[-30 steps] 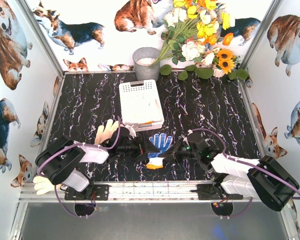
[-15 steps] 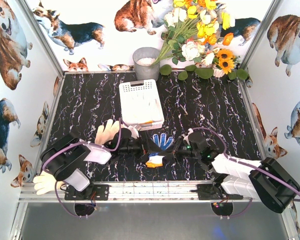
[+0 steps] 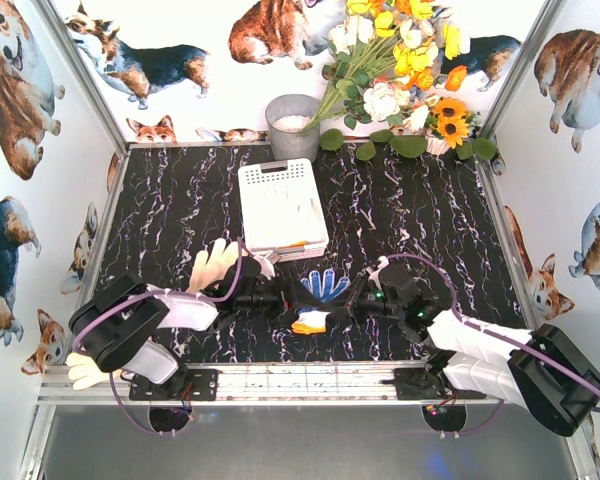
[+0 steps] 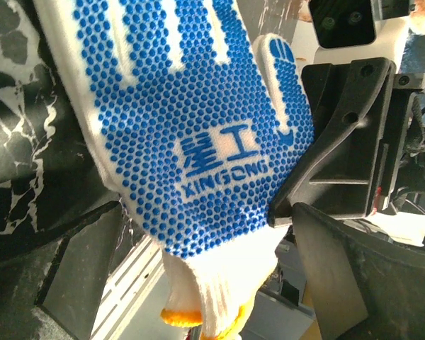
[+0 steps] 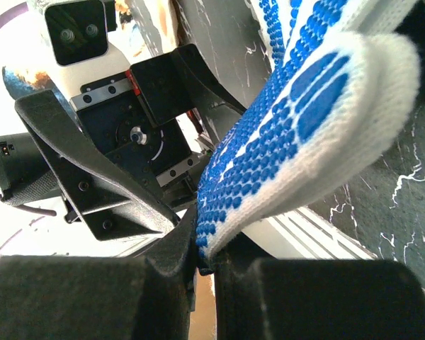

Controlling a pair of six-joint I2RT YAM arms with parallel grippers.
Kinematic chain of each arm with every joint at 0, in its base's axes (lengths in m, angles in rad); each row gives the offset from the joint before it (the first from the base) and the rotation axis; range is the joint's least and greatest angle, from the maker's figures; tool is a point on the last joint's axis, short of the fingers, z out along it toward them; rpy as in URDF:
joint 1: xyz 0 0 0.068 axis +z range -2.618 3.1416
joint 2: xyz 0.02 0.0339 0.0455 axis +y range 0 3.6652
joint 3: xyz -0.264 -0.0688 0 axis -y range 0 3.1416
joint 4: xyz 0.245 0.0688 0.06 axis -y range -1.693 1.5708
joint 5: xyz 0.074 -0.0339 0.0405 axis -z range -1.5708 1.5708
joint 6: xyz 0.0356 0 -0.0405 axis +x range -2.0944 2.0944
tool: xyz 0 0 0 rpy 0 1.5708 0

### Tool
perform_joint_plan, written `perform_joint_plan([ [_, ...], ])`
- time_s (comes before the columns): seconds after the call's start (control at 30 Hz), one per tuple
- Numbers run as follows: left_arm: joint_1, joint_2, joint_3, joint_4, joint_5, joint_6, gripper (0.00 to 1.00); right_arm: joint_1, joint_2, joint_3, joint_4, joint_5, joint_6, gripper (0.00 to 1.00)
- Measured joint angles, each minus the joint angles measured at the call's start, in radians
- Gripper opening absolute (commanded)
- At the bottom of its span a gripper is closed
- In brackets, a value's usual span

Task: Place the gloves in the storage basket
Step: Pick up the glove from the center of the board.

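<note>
One glove (image 3: 324, 285) hangs pinched by its edge in my right fingers (image 3: 348, 303), held up between my spread left fingers (image 3: 283, 297), likely for a handover; the basket (image 3: 280, 170) sits just beyond them.

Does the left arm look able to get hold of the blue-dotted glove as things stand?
Probably yes. The left gripper is open right beside the blue-dotted glove, whose palm and cuff face it uncovered. The right gripper pinches only one edge of the glove, so it hardly blocks the way.
</note>
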Motion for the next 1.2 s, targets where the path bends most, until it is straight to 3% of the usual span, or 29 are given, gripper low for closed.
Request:
perform_joint_plan([
  [0.37, -0.003, -0.050, 0.000, -0.099, -0.009, -0.020, 1.00, 0.000, -0.034, 0.000, -0.045, 0.017, -0.011, 0.00],
  [0.8, -0.100, 0.013, 0.000, 0.050, -0.103, -0.182, 1.00, 0.000, -0.048, 0.000, -0.063, 0.023, -0.024, 0.00],
  [1.2, -0.110, 0.010, 0.000, 0.075, -0.223, -0.197, 1.00, -0.002, -0.067, 0.000, -0.059, 0.021, -0.024, 0.00],
])
